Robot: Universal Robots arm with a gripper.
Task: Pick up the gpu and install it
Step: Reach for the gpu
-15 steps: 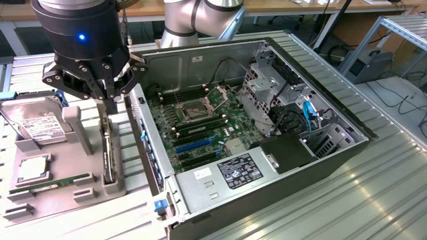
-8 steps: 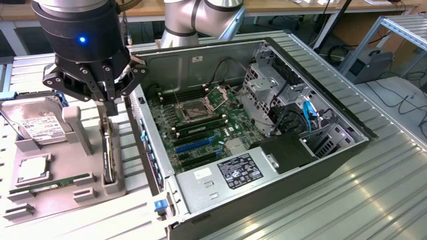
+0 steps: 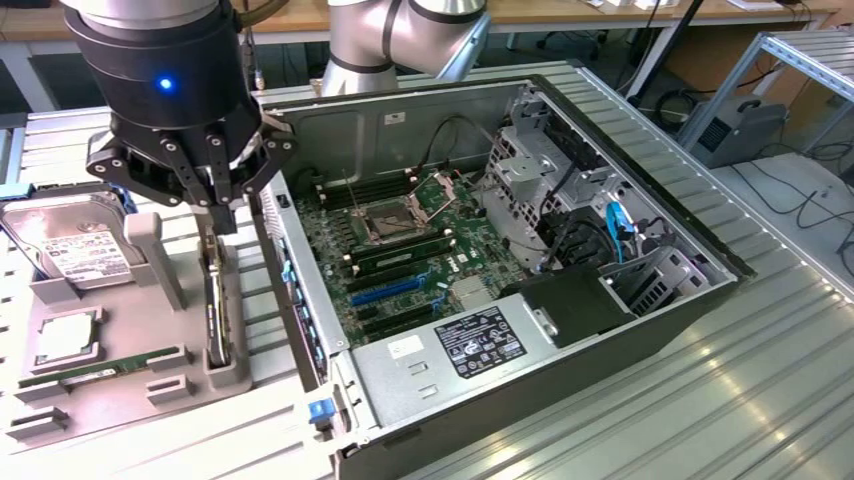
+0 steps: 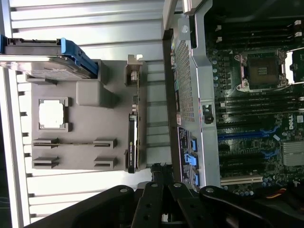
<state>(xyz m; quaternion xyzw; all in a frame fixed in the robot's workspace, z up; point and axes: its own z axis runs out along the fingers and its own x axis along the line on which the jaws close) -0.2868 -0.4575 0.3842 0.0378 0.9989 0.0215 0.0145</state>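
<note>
The gpu (image 3: 214,310) stands on its edge in a slot of the grey holder tray (image 3: 127,400), to the exterior view's left of the open computer case (image 3: 627,330). My gripper (image 3: 216,220) hangs just above the card's upper end, its fingers drawn together with nothing between them. In the wrist view the gpu (image 4: 132,142) appears edge-on as a thin dark strip, with its silver bracket (image 4: 134,71) at one end. My gripper (image 4: 160,170) sits slightly off the card's line, towards the case wall. The motherboard (image 3: 400,250) lies exposed, with blue expansion slots (image 3: 387,292).
The tray also carries a hard drive (image 3: 74,250) in a blue frame, a CPU (image 3: 64,340) and a green RAM stick (image 3: 100,365). The case's side wall (image 3: 300,300) rises close beside the gpu. Cables and a drive cage (image 3: 587,250) crowd the case's far side.
</note>
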